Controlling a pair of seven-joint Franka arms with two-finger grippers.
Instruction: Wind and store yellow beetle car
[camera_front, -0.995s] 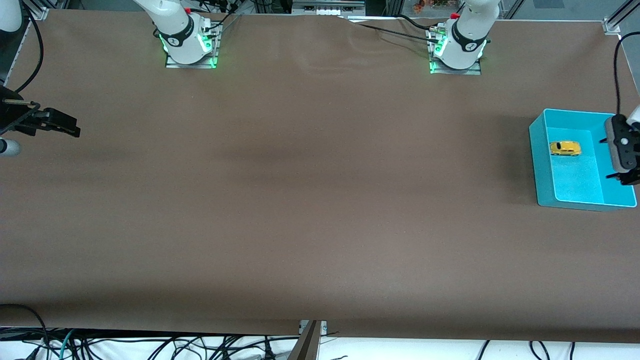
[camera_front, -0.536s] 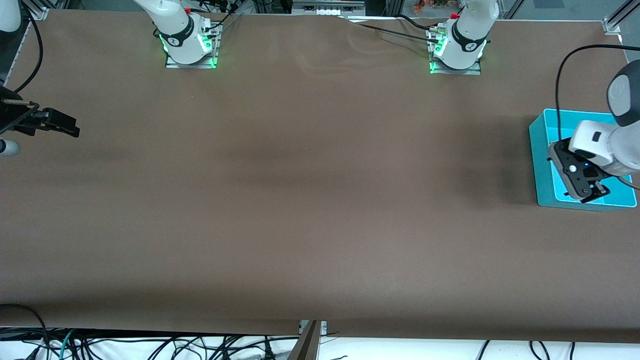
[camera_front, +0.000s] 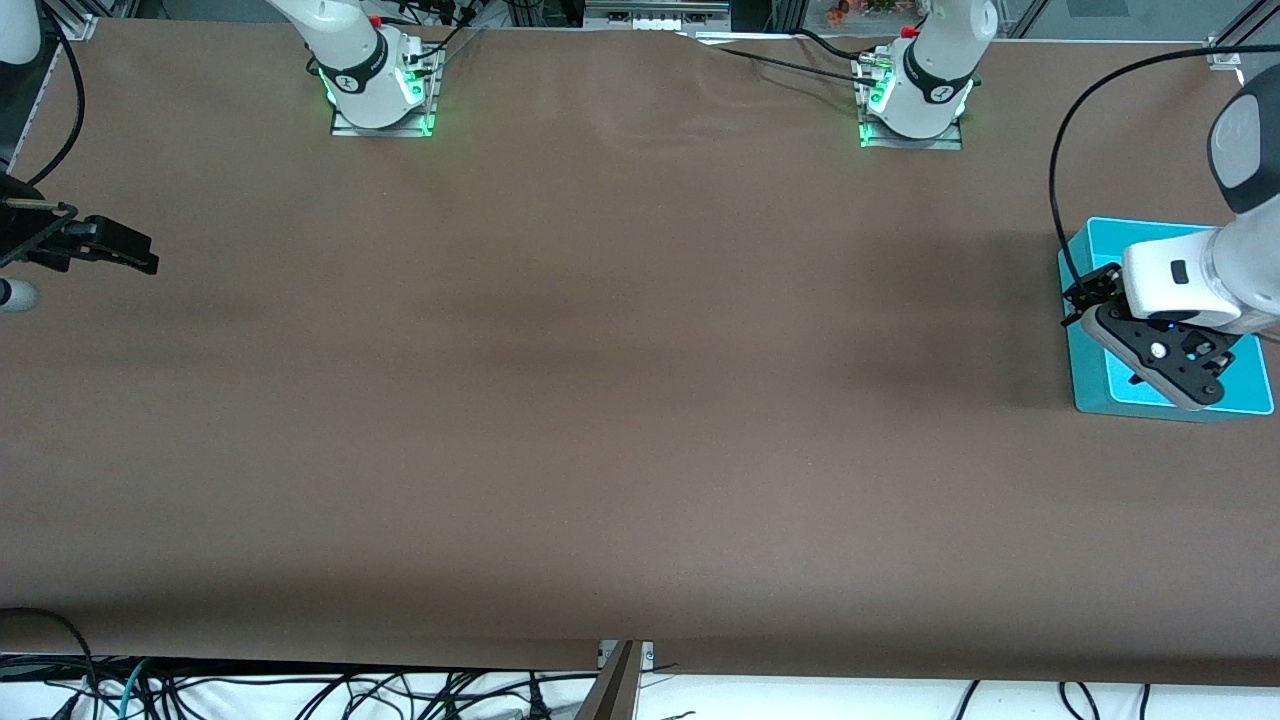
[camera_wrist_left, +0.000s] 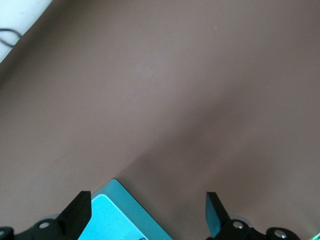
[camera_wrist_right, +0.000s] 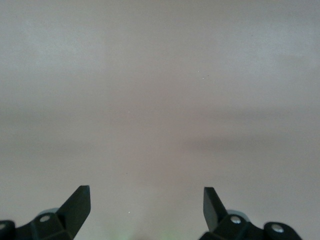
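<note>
Yellow beetle car does not show from any view. My left fingers (camera_wrist_left: 80, 210) hang apart, holding nothing, over the teal bin (camera_front: 1090, 395) and cover most of its inside, so I cannot tell whether the car lies there. I judge such a toy light, hard and slick, apt to roll, best pinched across its sides. The brown surface (camera_front: 600, 400) around the bin is flat. My right fingers (camera_wrist_right: 77, 205) wait well apart from the bin, spread.

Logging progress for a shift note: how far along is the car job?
Done: unclear; no car shows, and the left gripper over the teal bin hides its inside. In hand: nothing; both pairs of jaws are open, the right gripper waiting at its end of the table. Left: confirming the car is in the bin.
</note>
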